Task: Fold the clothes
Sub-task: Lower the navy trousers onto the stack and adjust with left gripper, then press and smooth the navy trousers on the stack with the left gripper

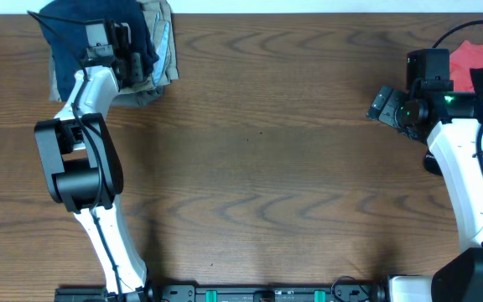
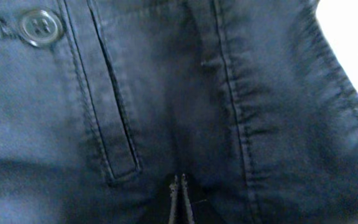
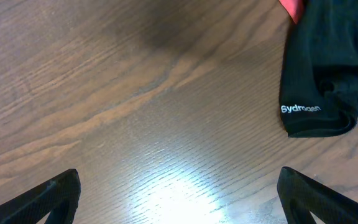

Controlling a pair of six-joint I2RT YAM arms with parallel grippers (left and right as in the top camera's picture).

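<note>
Under our left gripper [image 2: 179,196], jaws closed together, we list navy trousers [image 2: 241,93] atop the folded stack [image 1: 162,63]. Ahead-right of our right gripper [image 3: 179,186], spread wide and empty: black garment [image 3: 328,62], crumpled. Step, we judge: tidying the trousers. Next calls for reaching, pinching an edge.

Clothes pile [image 1: 159,59] back-left on table [image 1: 267,168], other garments [image 1: 475,55] back-right

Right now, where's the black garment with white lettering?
Upper right of the right wrist view, robot's right side, the black garment lies next to the red cloth.
</note>
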